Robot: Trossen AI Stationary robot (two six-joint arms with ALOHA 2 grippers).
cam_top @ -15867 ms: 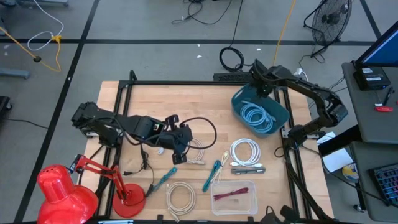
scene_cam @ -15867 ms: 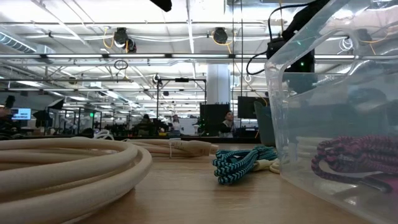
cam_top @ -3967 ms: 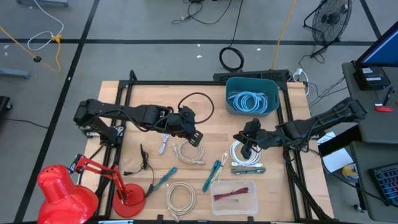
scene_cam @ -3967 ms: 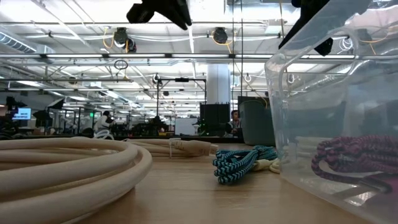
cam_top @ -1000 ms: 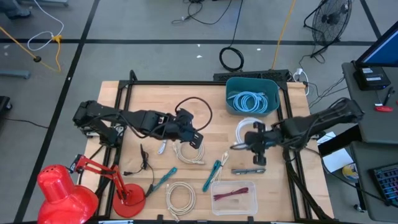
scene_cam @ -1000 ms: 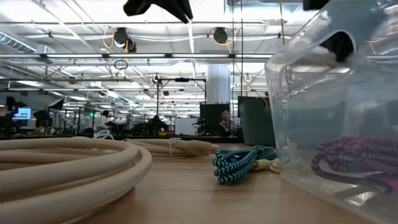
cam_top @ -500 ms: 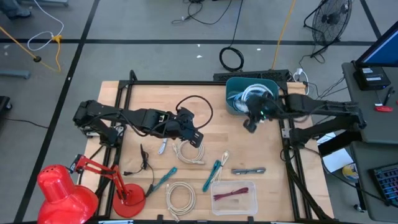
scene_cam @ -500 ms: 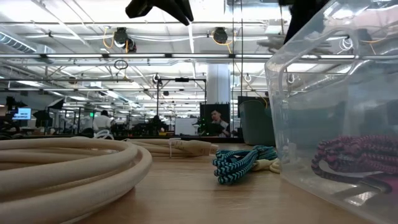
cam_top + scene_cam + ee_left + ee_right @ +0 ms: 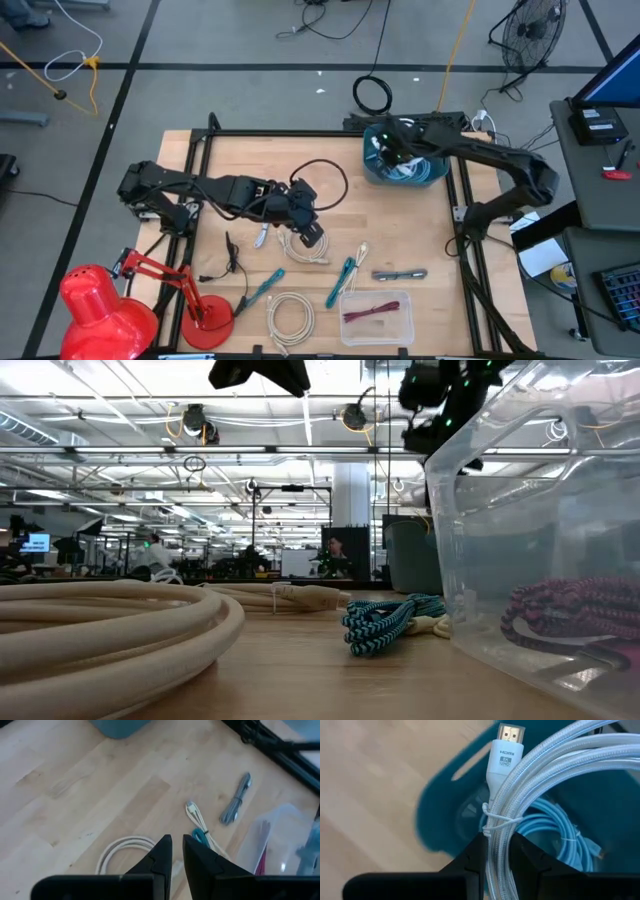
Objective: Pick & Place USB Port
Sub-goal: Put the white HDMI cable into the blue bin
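Note:
My right gripper hovers above the teal bin at the table's far right and is shut on a coiled white HDMI cable. A light blue cable lies coiled on the bin's floor. My left gripper hangs shut and empty over the middle of the table, above a white cable coil lying flat on the wood. In the left wrist view that coil shows just past the fingers. In the low view both grippers are high up, left and right. My right gripper pinches several strands of the white coil between its two fingers, just below the thin tie and the HDMI plug. The coil is lifted clear and hangs over the open bin, its loops spreading away from the fingers.
Near the right front lie a grey cable, a teal-striped cable, another white coil and a clear box holding a magenta cable. A red lamp stands at the near left corner. Black frame rails border the table.
My right gripper has carried the white coil from the table's right middle up and toward the far edge; it now hangs over the teal bin. The coil has left the wood beside the grey cable. My left arm has stayed nearly still.

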